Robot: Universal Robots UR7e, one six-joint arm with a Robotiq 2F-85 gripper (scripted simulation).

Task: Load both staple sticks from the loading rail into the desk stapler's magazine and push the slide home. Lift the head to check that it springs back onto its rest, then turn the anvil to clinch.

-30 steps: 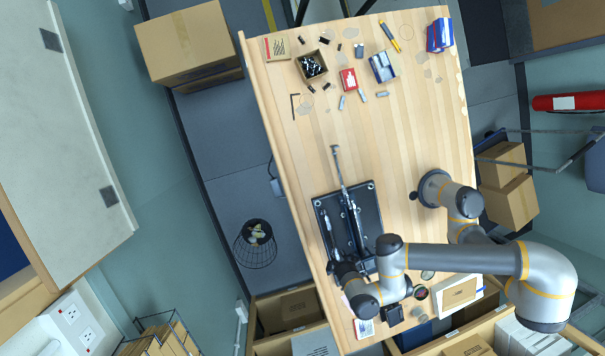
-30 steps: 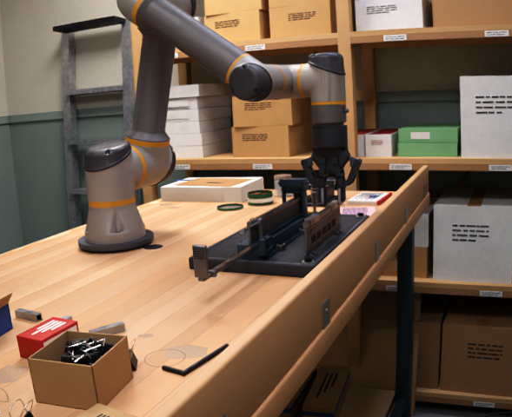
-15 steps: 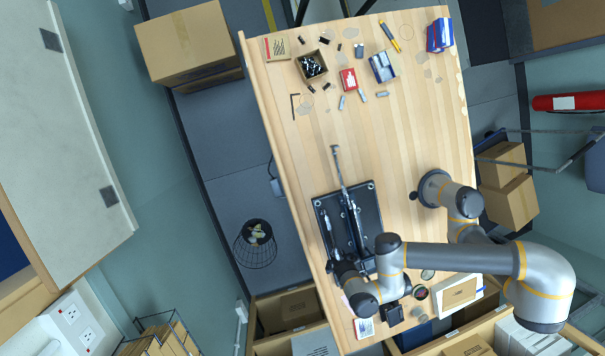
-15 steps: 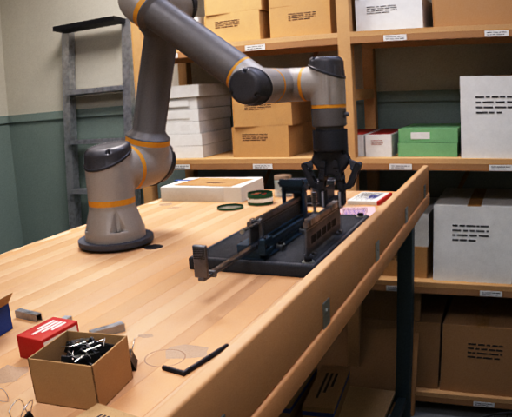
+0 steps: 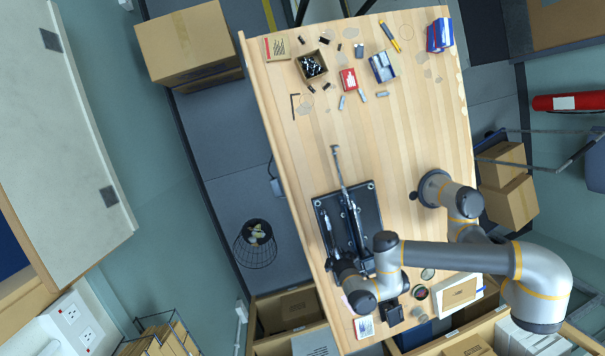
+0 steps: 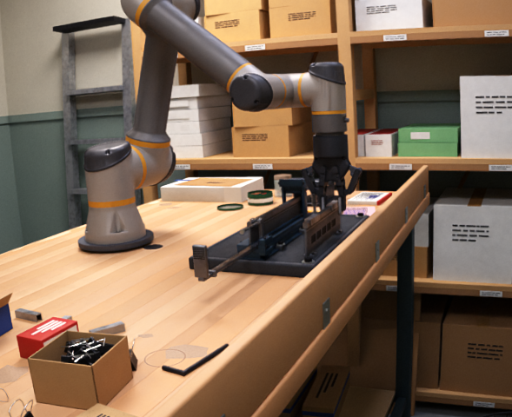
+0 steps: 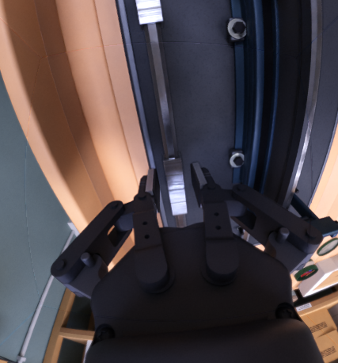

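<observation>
A silver staple stick (image 7: pixel 174 186) sits on the loading rail (image 7: pixel 161 107) at its near end, and a second stick (image 7: pixel 149 10) sits at the rail's far end. My gripper (image 7: pixel 173 176) is open and straddles the near stick, holding nothing. The rail (image 6: pixel 321 226) stands on the dark base plate (image 6: pixel 292 244) along the bench's edge. The blue desk stapler (image 6: pixel 278 226) lies beside it, with its slide rod (image 6: pixel 222 265) pulled out toward the bench's middle. In the side camera my gripper (image 5: pixel 334 260) is at the plate's near end.
Behind the bench stand shelves of boxes (image 6: pixel 271 132). A white flat box (image 6: pixel 211 187), tins (image 6: pixel 259 196) and a red-edged pad (image 6: pixel 369 197) lie near the plate. The far bench end holds a clip box (image 6: pixel 80 368), staple boxes and a hex key (image 6: pixel 195 360). The bench has a raised lip (image 6: pixel 337 287).
</observation>
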